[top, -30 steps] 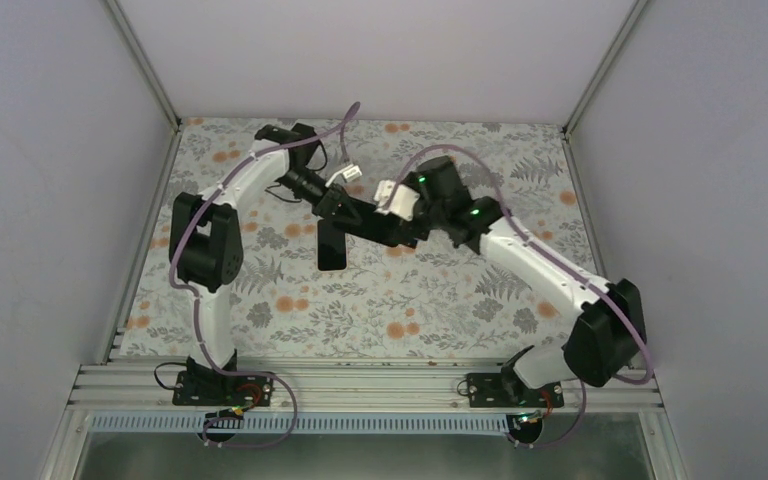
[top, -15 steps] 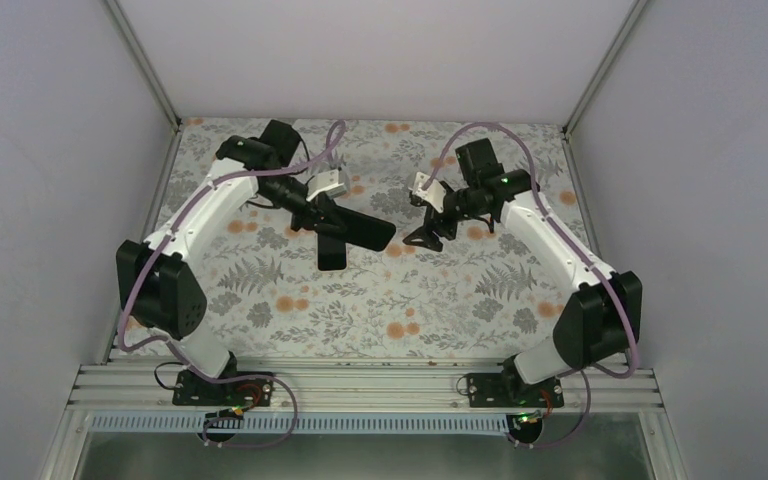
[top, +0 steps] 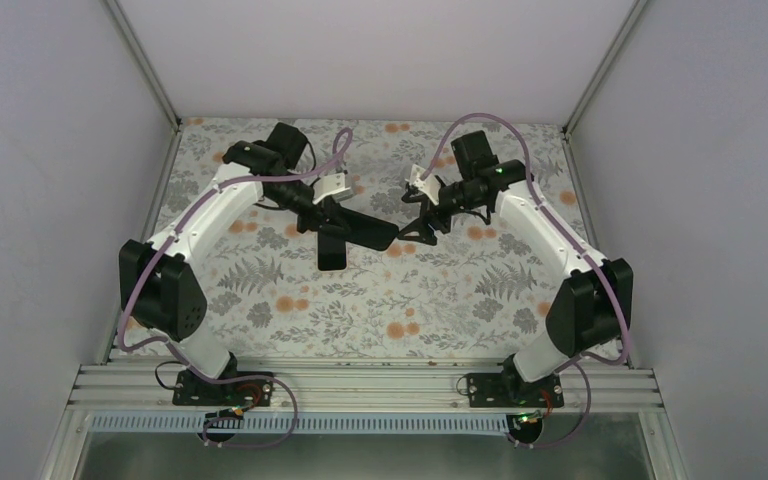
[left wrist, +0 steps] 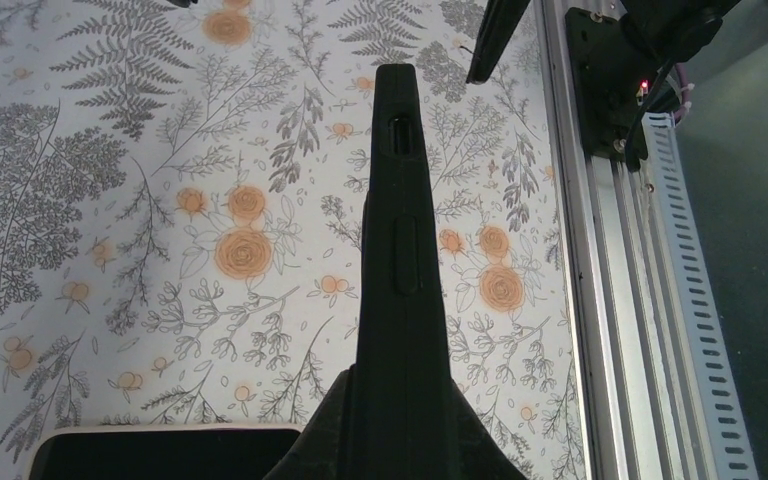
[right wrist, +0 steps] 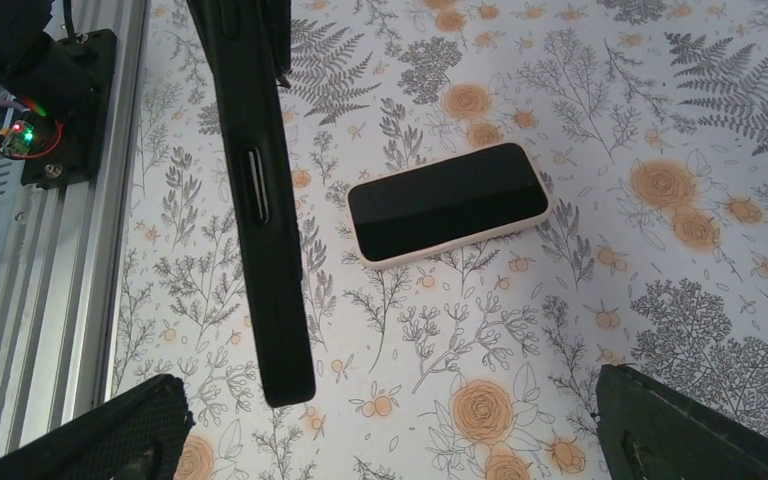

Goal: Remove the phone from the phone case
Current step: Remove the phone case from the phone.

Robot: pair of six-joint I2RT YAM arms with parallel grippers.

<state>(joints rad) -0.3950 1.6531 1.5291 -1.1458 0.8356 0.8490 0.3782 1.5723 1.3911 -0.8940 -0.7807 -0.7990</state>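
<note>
The phone [right wrist: 447,205] is out and lying flat on the table, dark screen up, with rounded corners and what looks like a pale rim, though the top view is too small to be sure. The case [left wrist: 400,250] is plain black with a slot and a button bump along its side. It's up in the air, clamped at one end by the left gripper [top: 326,212], not touching the phone.

The phone [top: 331,254] lies on the table [top: 440,300], the case [top: 365,230] above it.
</note>
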